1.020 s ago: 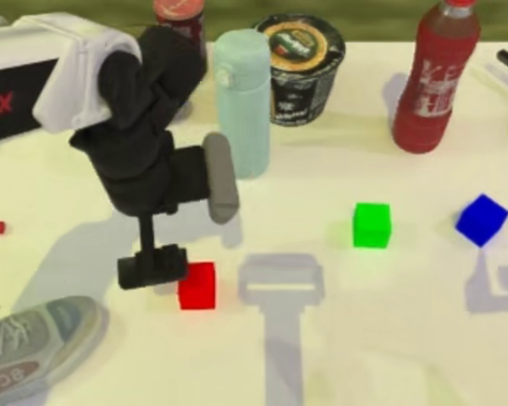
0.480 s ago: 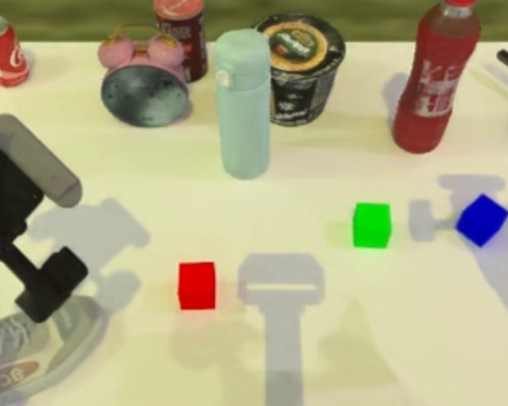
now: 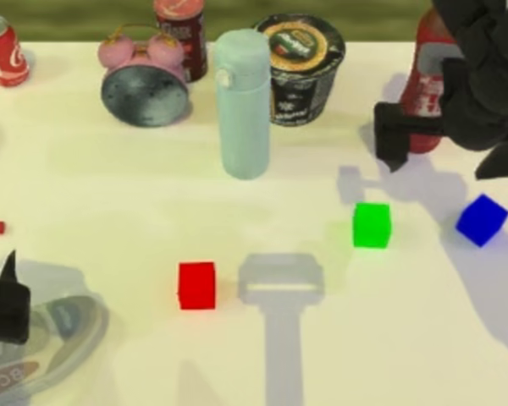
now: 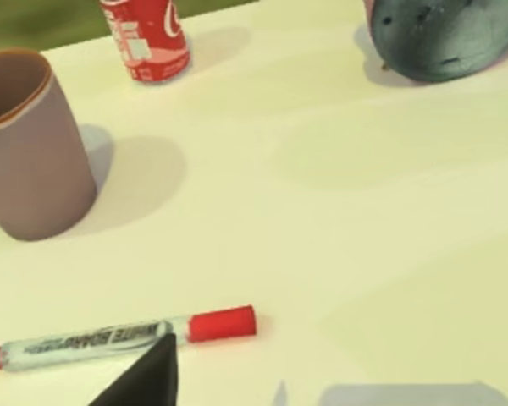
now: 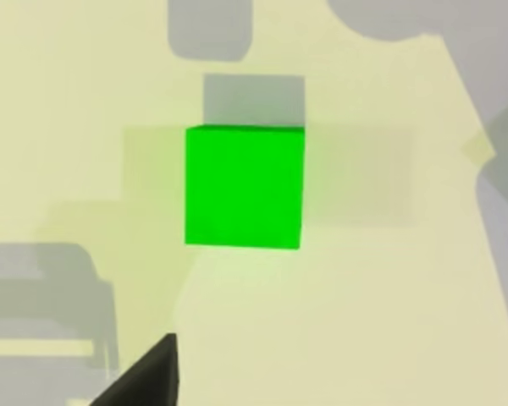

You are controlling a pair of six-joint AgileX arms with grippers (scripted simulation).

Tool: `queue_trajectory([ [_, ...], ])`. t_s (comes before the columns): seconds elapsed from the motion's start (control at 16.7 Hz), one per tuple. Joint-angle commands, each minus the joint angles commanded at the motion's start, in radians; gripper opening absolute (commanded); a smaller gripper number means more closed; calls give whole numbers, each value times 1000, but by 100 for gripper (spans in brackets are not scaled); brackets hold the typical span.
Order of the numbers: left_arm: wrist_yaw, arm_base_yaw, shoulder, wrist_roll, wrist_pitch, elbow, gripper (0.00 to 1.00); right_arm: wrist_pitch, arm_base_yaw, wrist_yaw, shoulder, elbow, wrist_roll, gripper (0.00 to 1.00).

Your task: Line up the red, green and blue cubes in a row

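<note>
The red cube (image 3: pixel 196 285) lies left of centre, the green cube (image 3: pixel 372 225) right of centre and slightly farther back, and the blue cube (image 3: pixel 482 220) near the right edge, turned at an angle. My right gripper (image 3: pixel 389 139) hovers just behind the green cube (image 5: pixel 244 186), open and holding nothing; one dark finger (image 5: pixel 148 381) shows in the right wrist view. At the table's front left corner, far from the cubes, my left gripper (image 3: pixel 6 298) is open and empty, over a shoe. One of its fingers (image 4: pixel 148 381) shows beside a marker.
Along the back stand a red soda can (image 3: pixel 4 55), a pink alarm clock (image 3: pixel 144 85), a dark can (image 3: pixel 179 25), a pale green flask (image 3: pixel 243 101), a noodle tub (image 3: pixel 300 63) and a red bottle (image 3: pixel 422 101), partly behind my right arm. A marker (image 4: pixel 110 340), brown cup (image 4: pixel 25 144) and shoe (image 3: pixel 55 334) sit at left.
My left arm has drawn away from the red cube to the front left corner. My right arm has come in from the right edge to behind the green cube. The cubes have not moved.
</note>
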Motion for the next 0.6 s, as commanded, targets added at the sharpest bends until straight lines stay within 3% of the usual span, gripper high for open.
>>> queue_trajectory([
  [0.3,6,52,-255,-159,174,-155,100,-158,65,0,313,273,74,100],
  [0.6,9,65,-340,-214,236,-191,100,-202,85,-1,401,360,97,100],
])
